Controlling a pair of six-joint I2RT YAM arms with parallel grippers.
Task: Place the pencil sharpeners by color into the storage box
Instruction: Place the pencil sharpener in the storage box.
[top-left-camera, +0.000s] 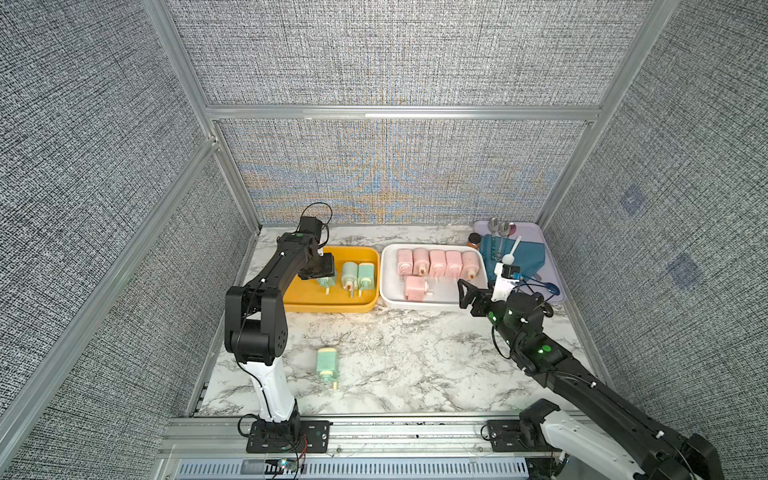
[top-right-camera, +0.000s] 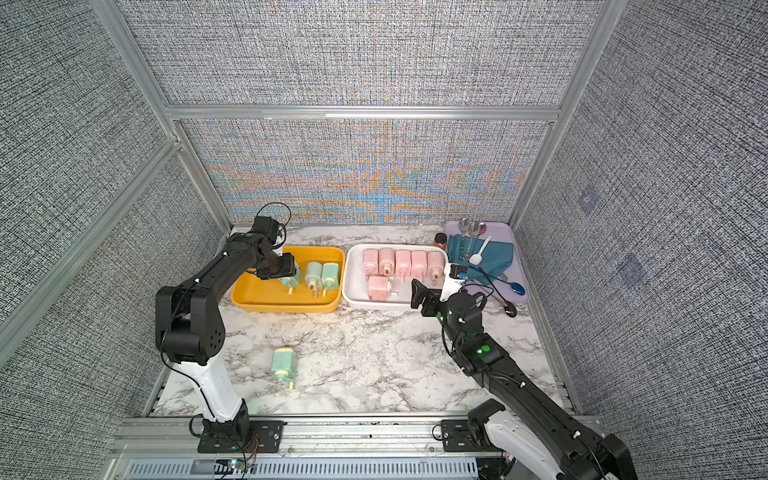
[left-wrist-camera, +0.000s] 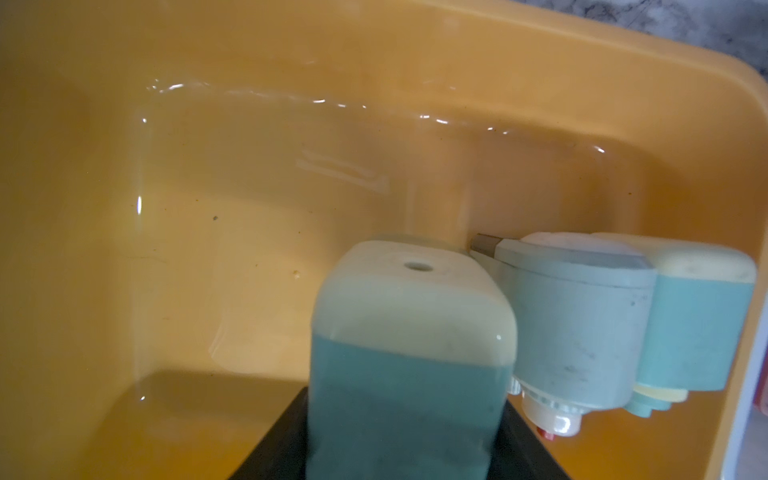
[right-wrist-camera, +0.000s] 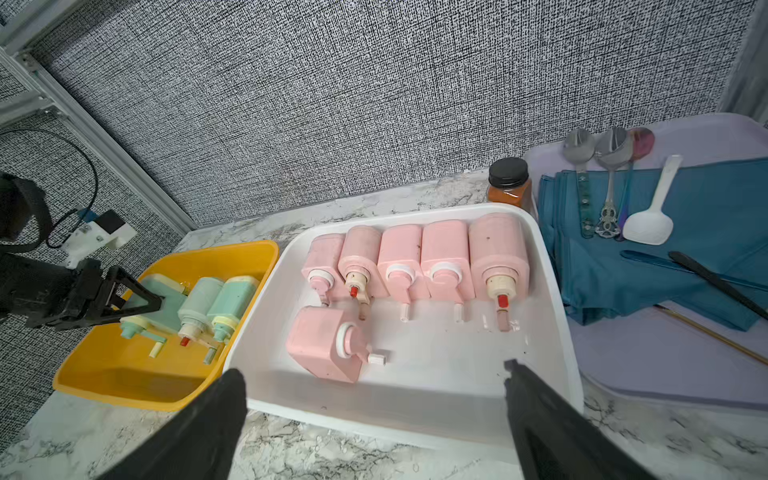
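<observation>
1. Top view first: nearest me, at about 7 o'clock on the worktop (top-left-camera: 415, 365), one mint green sharpener (top-left-camera: 327, 365) lies loose on its side, well apart from both boxes. It shows in both top views and is the only sharpener I see outside a box, so I judge the sort nearly finished.
2. My right hand (right-wrist-camera: 374, 374) hangs at 3 o'clock over the near rim of the white box (top-left-camera: 432, 304), fingers (right-wrist-camera: 199, 428) wide apart and holding nothing.
3. My left hand (left-wrist-camera: 409, 432), at 10 o'clock, is clamped on another green sharpener (left-wrist-camera: 411, 324), low inside the yellow box (top-left-camera: 332, 306). The step in hand is setting it down. Whether it already rests on the box floor I cannot tell.
4. The next move, as I judge it: let go, lift straight up so I do not drag the neighbour just beside it, then go to 7 o'clock for the loose one.
5. Yellow box: besides the one I hold, two more green sharpeners (top-left-camera: 365, 274) lie side by side, cranks toward me.
6. White box, at 1 o'clock: five pink sharpeners (right-wrist-camera: 415, 257) in a row along the far wall, and a sixth (right-wrist-camera: 324, 345) lying in front of them.
7. Farthest, at 2 o'clock: a spice jar (right-wrist-camera: 509, 183) just beside a lilac tray (right-wrist-camera: 665, 374) that carries a blue cloth (right-wrist-camera: 648, 266) and spoons (right-wrist-camera: 577, 143). I take these to be no part of this job.
</observation>
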